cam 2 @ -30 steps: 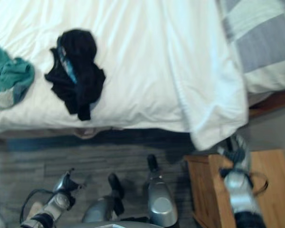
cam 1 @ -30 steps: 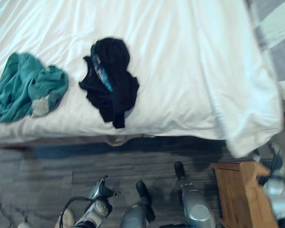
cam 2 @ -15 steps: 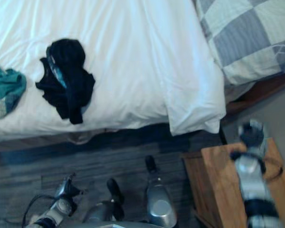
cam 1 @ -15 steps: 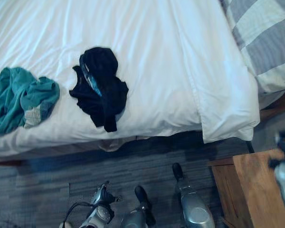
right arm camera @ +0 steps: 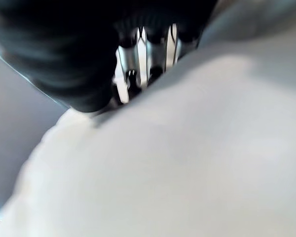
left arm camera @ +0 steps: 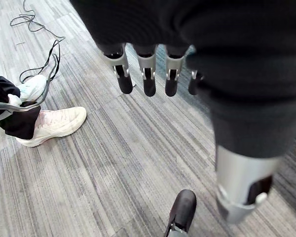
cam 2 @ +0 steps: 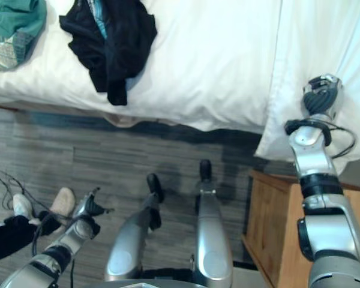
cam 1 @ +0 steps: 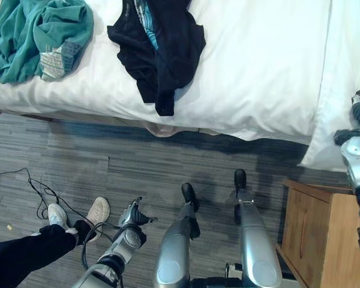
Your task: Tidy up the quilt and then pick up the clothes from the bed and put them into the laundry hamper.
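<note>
- The white quilt (cam 1: 252, 66) covers the bed, smooth, with soft creases; its corner hangs over the bed's edge above a wooden nightstand (cam 2: 270, 222).
- A black garment (cam 1: 159, 45) with a blue patch lies crumpled near the bed's edge, one end pointing toward the edge.
- A teal garment (cam 1: 39, 33) sits bunched beside it, apart, showing a grey printed panel too small to read.
- The right hand (cam 2: 321, 94) moves against the hanging quilt corner; I cannot tell its grip.
- The left hand (left arm camera: 148, 74) hangs low over the grey floor (cam 1: 66, 156), fingers loose, holding nothing.
- A person's shoe (left arm camera: 52, 123) stands nearby.
</note>
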`<state>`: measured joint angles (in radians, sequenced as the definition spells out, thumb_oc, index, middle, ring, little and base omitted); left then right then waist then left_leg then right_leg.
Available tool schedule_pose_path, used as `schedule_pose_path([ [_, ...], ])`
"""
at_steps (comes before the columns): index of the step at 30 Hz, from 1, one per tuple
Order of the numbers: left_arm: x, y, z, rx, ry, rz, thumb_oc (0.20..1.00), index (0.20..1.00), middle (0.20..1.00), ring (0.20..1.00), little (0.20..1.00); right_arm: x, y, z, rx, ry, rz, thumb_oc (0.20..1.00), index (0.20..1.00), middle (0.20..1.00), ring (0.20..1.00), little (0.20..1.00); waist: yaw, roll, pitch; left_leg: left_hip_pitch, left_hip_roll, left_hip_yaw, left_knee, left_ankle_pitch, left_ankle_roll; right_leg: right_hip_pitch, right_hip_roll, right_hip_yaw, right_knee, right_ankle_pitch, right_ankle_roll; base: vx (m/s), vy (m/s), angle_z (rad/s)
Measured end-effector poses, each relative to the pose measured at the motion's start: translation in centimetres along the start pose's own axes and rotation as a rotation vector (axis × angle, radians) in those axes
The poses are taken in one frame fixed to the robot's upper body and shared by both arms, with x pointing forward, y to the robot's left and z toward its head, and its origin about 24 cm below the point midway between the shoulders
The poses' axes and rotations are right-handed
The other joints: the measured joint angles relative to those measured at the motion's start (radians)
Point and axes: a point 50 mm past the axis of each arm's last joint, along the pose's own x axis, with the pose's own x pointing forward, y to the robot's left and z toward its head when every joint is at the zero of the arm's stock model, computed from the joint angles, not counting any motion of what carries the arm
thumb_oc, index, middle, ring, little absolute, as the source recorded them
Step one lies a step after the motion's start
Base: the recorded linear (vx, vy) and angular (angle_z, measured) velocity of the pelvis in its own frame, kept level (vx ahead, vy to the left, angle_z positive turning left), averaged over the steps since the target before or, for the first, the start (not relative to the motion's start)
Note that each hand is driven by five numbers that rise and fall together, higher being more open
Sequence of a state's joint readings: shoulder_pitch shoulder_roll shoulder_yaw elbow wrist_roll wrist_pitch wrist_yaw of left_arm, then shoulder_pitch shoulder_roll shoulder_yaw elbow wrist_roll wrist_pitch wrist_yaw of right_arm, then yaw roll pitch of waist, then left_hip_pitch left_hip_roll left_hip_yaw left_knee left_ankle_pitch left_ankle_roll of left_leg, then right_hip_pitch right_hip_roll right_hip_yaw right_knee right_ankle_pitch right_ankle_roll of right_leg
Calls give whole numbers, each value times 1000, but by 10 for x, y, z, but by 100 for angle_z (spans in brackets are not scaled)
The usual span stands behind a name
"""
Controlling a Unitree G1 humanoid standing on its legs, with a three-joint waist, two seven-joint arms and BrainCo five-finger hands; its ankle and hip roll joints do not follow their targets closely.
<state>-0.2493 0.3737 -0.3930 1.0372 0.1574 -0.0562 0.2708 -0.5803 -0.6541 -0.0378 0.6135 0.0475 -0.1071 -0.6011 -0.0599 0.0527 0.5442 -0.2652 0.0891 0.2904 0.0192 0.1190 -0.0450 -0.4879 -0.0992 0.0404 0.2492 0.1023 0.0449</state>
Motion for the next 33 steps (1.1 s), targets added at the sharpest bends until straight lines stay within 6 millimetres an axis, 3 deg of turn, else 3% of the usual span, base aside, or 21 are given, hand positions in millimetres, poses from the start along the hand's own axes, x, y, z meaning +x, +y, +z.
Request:
schedule_pose_path([
  [3, -1, -1, -5, -7, 16, 9, 1000, 1000, 1000, 1000, 1000, -35, 8, -35, 4, 102, 54, 200, 200, 200, 200, 200, -14, -23, -3, 35, 5, -1, -4, -10, -3, 39, 3, -6, -7, -14, 6, 4, 102, 1],
  [4, -2, -2, -4, -6, 16, 7, 1000, 1000, 1000, 1000, 1000, -51, 12, -51, -15, 153, 94, 200, 200, 200, 200, 200, -22, -32, -4, 43, 3, 1, -6, -12, -5, 46, 4, -3, -14, -14, 6, 5, 87, -5],
  [5, -2, -3, -4, -24, 23, 12, 1000, 1000, 1000, 1000, 1000, -77, 10, -80, -61, 251, 141, 200, 200, 200, 200, 200, -26, -39, -4, 65, 3, 2, -19, -12, -5, 67, 5, -2, -29, -13, 7, 24, 126, -9],
  [6, -2, -3, -5, -27, 31, 12, 1000, 1000, 1000, 1000, 1000, -89, 12, -91, -91, 295, 174, 200, 200, 200, 200, 200, -22, -41, -4, 76, 2, 3, -25, -12, -5, 82, 4, -4, -41, -11, 10, 15, 120, -9],
  [7, -2, -4, -6, -15, 43, 9, 1000, 1000, 1000, 1000, 1000, -124, 13, -123, -177, 423, 273, 200, 200, 200, 200, 200, -43, -46, -3, 98, 1, 6, -40, -13, -5, 111, 5, -4, -71, -5, 19, 30, 123, -4],
  [9, -3, -7, -12, -2, 69, -1, 1000, 1000, 1000, 1000, 1000, -159, 14, -148, -255, 542, 380, 200, 200, 200, 200, 200, -56, -48, -4, 135, 1, 6, -69, -10, -5, 154, 9, -8, -110, 6, 27, 42, 146, -7],
  [10, -5, -11, -19, 22, 95, -14, 1000, 1000, 1000, 1000, 1000, -219, 6, -178, -360, 707, 546, 200, 200, 200, 200, 200, -77, -50, -6, 192, -3, 12, -96, -12, -5, 216, 8, -6, -154, 18, 36, 34, 162, -20],
  [11, -5, -11, -20, 25, 99, -14, 1000, 1000, 1000, 1000, 1000, -237, 0, -185, -391, 753, 594, 514, 514, 514, 514, 514, -78, -52, -6, 211, -4, 21, -102, -14, -5, 232, 8, -5, -163, 21, 39, 26, 176, -25],
  [12, -5, -11, -18, 36, 95, -16, 1000, 1000, 1000, 1000, 1000, -273, -13, -196, -443, 838, 675, 1000, 1000, 1000, 1000, 1000, -93, -57, -8, 237, -10, 28, -107, -30, -9, 271, 1, -2, -195, 31, 46, 22, 123, -10],
  [15, -7, -18, -19, 71, 96, -41, 1000, 1000, 1000, 1000, 1000, -319, -24, -207, -516, 979, 806, 1000, 1000, 1000, 1000, 1000, -108, -74, -50, 271, -18, 29, -107, -47, -5, 316, -8, 1, -214, 34, 50, -47, 88, -4],
  [18, -8, -21, -22, 79, 112, -60, 1000, 1000, 1000, 1000, 1000, -332, -16, -207, -562, 978, 905, 1000, 1000, 1000, 1000, 1000, -111, -96, -84, 282, -22, 27, -101, -39, 6, 317, -4, -3, -191, 41, 47, -81, 12, 3],
  [21, -13, -25, -33, 88, 144, -85, 1000, 1000, 1000, 1000, 1000, -327, 7, -199, -571, 881, 1010, 1000, 1000, 1000, 1000, 1000, -80, -96, -120, 318, -1, 51, -101, -40, 10, 318, 10, -39, -139, 24, 59, 40, -60, -15],
  [22, -18, -28, -44, 77, 176, -95, 1000, 1000, 1000, 1000, 1000, -328, 14, -196, -597, 836, 1067, 1000, 1000, 1000, 1000, 1000, -45, -89, -141, 335, 16, 69, -105, -51, 11, 315, 10, -112, -89, -26, 32, 3, -8, -40],
  [23, -37, -46, -69, 55, 255, -150, 1000, 1000, 1000, 1000, 1000, -324, 12, -197, -658, 781, 1104, 1000, 1000, 1000, 1000, 1000, -20, -64, -225, 337, 26, 58, -101, -63, -11, 330, 41, -107, -105, -59, -8, -104, 2, -39],
  [25, -54, -62, -86, 30, 315, -191, 1000, 1000, 1000, 1000, 1000, -309, 9, -200, -686, 750, 1092, 1000, 1000, 1000, 1000, 1000, -13, -20, -253, 326, 36, 57, -80, -58, -14, 334, 54, -102, -116, -58, -9, -80, 30, -4],
  [27, -57, -70, -87, -51, 360, -191, 1000, 1000, 1000, 1000, 1000, -297, 2, -203, -701, 760, 1054, 1000, 1000, 1000, 1000, 1000, -17, -6, -255, 249, 40, 57, 39, -39, -39, 335, 16, -114, -125, -63, -30, 16, 223, 31],
  [29, -60, -75, -88, -64, 365, -203, 1000, 1000, 1000, 1000, 1000, -293, -5, -207, -715, 790, 1025, 1000, 1000, 1000, 1000, 1000, -14, -21, -247, 269, 44, 52, 32, -38, -45, 373, -5, -98, -156, -56, -35, 37, 234, 9],
  [33, -50, -71, -77, -51, 331, -194, 1000, 1000, 1000, 1000, 1000, -294, -18, -213, -743, 842, 995, 1000, 1000, 1000, 1000, 1000, -24, -31, -252, 274, 134, 15, 13, -52, -71, 387, -44, -96, -208, -54, -31, 66, 337, -6],
])
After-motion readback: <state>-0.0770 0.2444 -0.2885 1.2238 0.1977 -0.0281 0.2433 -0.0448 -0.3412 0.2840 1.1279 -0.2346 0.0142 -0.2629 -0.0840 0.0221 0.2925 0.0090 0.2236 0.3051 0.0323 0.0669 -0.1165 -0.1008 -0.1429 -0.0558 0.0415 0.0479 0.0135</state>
